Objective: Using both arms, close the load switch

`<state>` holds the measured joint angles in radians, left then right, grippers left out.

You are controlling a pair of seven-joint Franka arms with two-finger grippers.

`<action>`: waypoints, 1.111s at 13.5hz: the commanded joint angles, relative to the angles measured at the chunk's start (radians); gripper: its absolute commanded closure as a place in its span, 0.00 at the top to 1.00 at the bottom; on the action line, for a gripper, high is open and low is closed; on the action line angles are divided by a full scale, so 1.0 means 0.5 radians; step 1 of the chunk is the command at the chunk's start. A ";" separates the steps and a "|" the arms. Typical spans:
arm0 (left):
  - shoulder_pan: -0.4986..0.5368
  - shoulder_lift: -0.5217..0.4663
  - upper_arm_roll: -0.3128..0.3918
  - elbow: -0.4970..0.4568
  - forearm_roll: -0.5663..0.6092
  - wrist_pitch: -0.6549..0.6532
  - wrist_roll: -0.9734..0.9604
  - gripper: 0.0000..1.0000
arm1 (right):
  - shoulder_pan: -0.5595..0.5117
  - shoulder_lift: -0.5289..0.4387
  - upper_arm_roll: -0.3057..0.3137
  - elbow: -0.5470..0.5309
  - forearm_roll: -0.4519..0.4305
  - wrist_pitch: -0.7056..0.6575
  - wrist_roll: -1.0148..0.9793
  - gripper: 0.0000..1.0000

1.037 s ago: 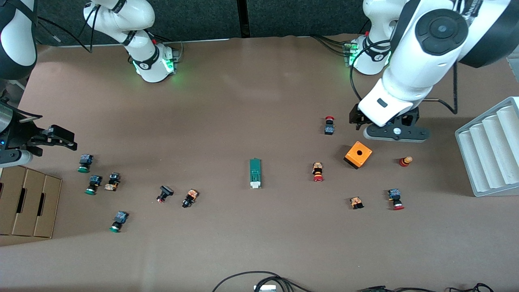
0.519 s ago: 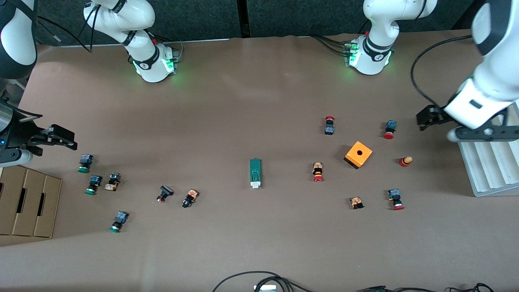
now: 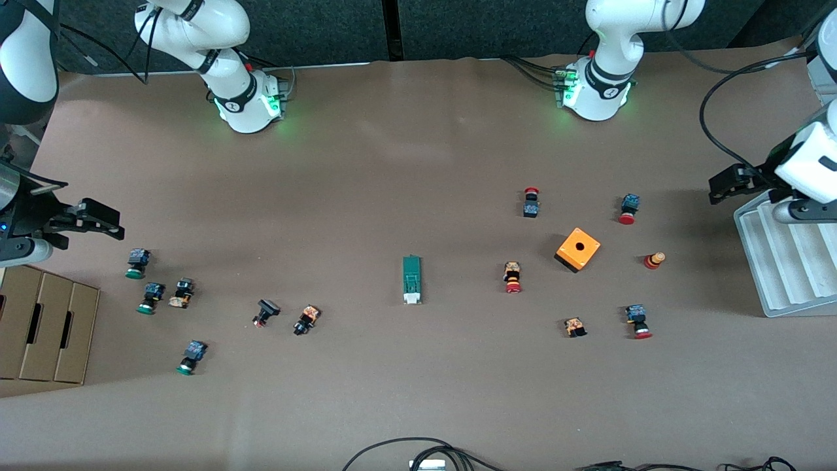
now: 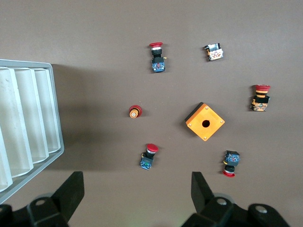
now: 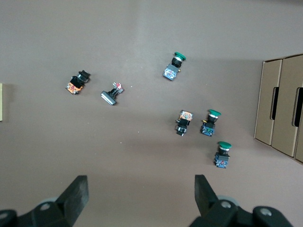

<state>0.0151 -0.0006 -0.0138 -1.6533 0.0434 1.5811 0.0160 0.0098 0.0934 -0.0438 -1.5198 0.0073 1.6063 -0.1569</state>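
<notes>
The load switch (image 3: 412, 280) was seen lying flat on the brown worktop (image 3: 405, 163), around its middle, white end toward the front edge — untouched by either arm. The left gripper (image 4: 137, 198) was held spread wide and empty over the worktop's edge at the left arm's end, by the grey ribbed tray (image 3: 785, 261). The right gripper (image 5: 141, 197) was likewise spread and empty — over the right arm's end, near the cardboard boxes (image 3: 46, 327) and 3 green-capped push buttons (image 3: 137, 263).

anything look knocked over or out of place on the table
Nothing looks damaged or spilled. The push buttons lie scattered, most tipped on their sides, and the orange box sits turned at an angle. The load switch lies flat mid-table, untouched. Both the left gripper and the right gripper hang open, far from it.
</notes>
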 commanded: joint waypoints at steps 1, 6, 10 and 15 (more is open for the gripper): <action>-0.097 -0.030 0.079 -0.025 -0.029 0.025 0.035 1.00 | -0.004 -0.012 -0.001 0.027 0.022 -0.050 -0.017 1.00; -0.082 -0.014 0.083 -0.016 -0.026 0.038 0.035 1.00 | -0.001 -0.009 -0.001 0.039 0.056 -0.047 -0.014 1.00; -0.073 -0.008 0.086 -0.013 -0.022 0.035 0.035 1.00 | -0.007 -0.009 -0.004 0.042 0.071 -0.089 -0.014 1.00; -0.055 -0.008 0.083 -0.001 -0.029 0.019 0.038 1.00 | -0.010 0.006 -0.008 0.042 0.068 -0.099 -0.014 1.00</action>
<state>-0.0126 0.0027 0.0241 -1.6533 0.0424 1.5871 0.0198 0.0095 0.0941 -0.0450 -1.5112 0.0221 1.5785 -0.1578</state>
